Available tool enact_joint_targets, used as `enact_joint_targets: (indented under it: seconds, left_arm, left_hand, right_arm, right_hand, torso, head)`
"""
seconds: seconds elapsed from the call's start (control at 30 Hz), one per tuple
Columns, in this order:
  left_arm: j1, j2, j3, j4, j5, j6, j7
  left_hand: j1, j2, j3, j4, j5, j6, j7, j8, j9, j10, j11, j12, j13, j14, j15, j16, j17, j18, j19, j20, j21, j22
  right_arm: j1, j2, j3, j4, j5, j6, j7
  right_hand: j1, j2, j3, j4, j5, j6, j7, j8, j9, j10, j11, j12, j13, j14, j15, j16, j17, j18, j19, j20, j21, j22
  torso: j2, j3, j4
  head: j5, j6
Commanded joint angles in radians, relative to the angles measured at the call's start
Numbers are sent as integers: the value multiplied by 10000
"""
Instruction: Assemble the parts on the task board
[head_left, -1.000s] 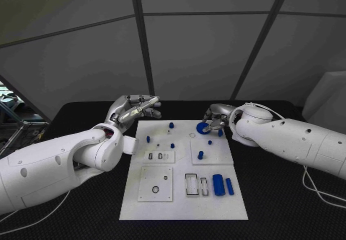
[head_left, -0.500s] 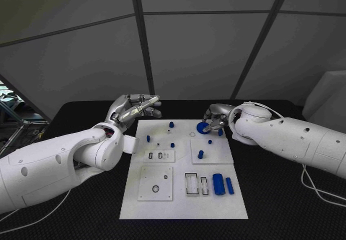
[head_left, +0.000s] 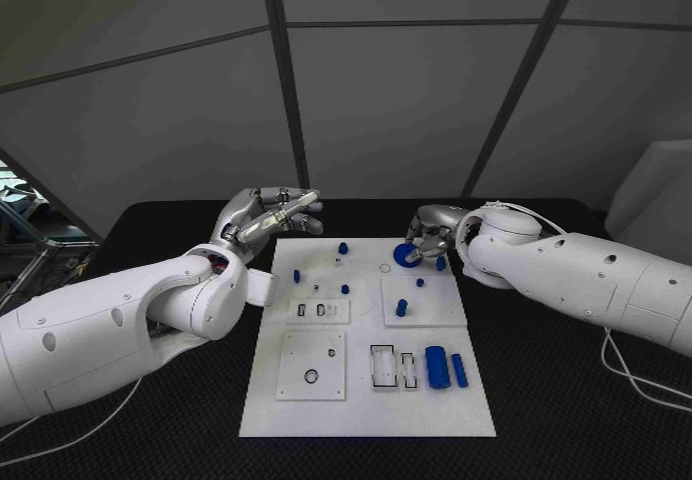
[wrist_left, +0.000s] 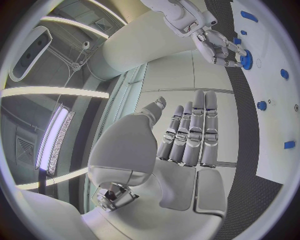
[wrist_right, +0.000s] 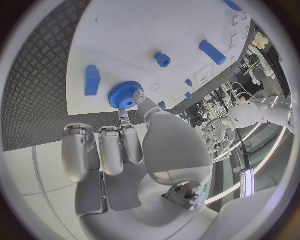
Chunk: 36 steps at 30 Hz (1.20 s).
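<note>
Barely anything has moved: our right hand (head_left: 428, 243) still pinches the blue gear (head_left: 405, 257) over the task board (head_left: 368, 400). Our left hand (head_left: 270, 217) stays raised, fingers straight, holding nothing, so we judge seating unfinished.

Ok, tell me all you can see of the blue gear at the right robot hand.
The blue gear is a round toothed wheel with a central hub, plastic by its look. It sits at the far right corner of the white task board. The right robot hand holds it, fingertips on its rim; whether it is fully seated cannot be told.

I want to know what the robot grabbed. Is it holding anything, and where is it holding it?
The right hand pinches the blue gear by its toothed rim, at the board's far edge. The left hand holds nothing.
</note>
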<state>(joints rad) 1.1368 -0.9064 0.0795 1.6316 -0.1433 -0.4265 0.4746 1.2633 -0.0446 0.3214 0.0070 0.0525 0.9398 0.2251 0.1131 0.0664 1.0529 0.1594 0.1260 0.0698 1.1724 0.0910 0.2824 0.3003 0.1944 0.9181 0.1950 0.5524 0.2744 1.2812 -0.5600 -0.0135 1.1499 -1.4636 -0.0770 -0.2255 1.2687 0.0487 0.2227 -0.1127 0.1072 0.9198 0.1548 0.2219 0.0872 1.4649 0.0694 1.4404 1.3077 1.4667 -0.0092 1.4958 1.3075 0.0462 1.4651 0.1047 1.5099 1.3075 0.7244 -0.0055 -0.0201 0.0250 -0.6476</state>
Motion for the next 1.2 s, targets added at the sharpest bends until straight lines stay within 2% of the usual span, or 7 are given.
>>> enact_joint_targets:
  seconds: [0.03,0.27,0.5,0.67,0.77,1.0,1.2]
  left_arm:
    - [9,9,10,3,4,121,6]
    - [6,5,10,-8,5,129,6]
    - [3,-11,10,-3,5,132,5]
    - [3,-22,10,4,5,129,7]
    - [4,-24,10,8,8,130,8]
    - [6,-22,10,0,104,125,8]
    - [7,7,10,-5,125,129,9]
  left_hand:
    - [-68,35,-40,12,33,23,12,-36,5,7,3,-42,16,-32,16,-35,10,-136,-49,6,-36,-16]
    - [-68,35,-40,12,33,23,12,-36,5,7,3,-42,16,-32,16,-35,10,-136,-49,6,-36,-16]
    - [-68,35,-40,12,33,23,12,-36,5,7,3,-42,16,-32,16,-35,10,-136,-49,6,-36,-16]
    - [-68,35,-40,12,33,23,12,-36,5,7,3,-42,16,-32,16,-35,10,-136,-49,6,-36,-16]
    - [-68,35,-40,12,33,23,12,-36,5,7,3,-42,16,-32,16,-35,10,-136,-49,6,-36,-16]
    - [-68,35,-40,12,33,23,12,-36,5,7,3,-42,16,-32,16,-35,10,-136,-49,6,-36,-16]
    - [-68,35,-40,12,33,23,12,-36,5,7,3,-42,16,-32,16,-35,10,-136,-49,6,-36,-16]
  right_arm:
    - [-15,-31,-19,87,-398,-411,28]
    - [-18,-193,-16,493,-491,-883,34]
    - [-15,-393,-8,1278,-658,-1284,-13]
    - [-9,-216,-5,1627,-1109,-1427,-99]
    - [-7,36,-5,1592,-1370,-1470,-144]
    - [-7,795,-9,1199,-1876,-1533,-165]
    - [-11,1352,-20,849,-2133,-1518,-98]
  right_hand:
    - [33,158,45,1,-9,140,-86,42,28,26,-71,39,928,784,-82,63,1466,-122,39,-74,38,1004]
    - [-30,123,50,6,32,170,-62,18,13,35,-62,41,936,787,-80,69,1476,-127,52,-86,47,1028]
    - [-87,97,51,19,59,181,-44,-8,-1,41,-50,44,944,787,-68,70,1476,-130,57,-86,51,1038]
    - [-96,46,77,-18,116,182,-33,-51,-23,53,-41,51,961,788,-54,72,1478,-132,63,-80,56,1050]
    - [-97,38,79,-23,120,180,-32,-57,-26,52,-40,49,959,788,-53,72,1478,-135,71,-79,61,1063]
    - [-102,19,88,-36,136,178,-28,-75,-35,54,-37,48,960,788,-49,73,1478,-135,72,-76,62,1065]
    - [-108,6,106,-49,165,170,-21,-102,-47,56,-34,48,963,788,-42,72,1477,-137,76,-72,65,1072]
  torso:
    - [-7,-3,-7]
    - [-10,-3,2]
    - [-11,-8,0]
    - [-8,-15,10]
    - [0,-12,39]
    - [9,-8,17]
    - [15,-5,14]
  head:
    - [-5,-1]
    - [-4,16]
    - [23,36]
    - [30,54]
    - [25,68]
    - [91,77]
    - [95,57]
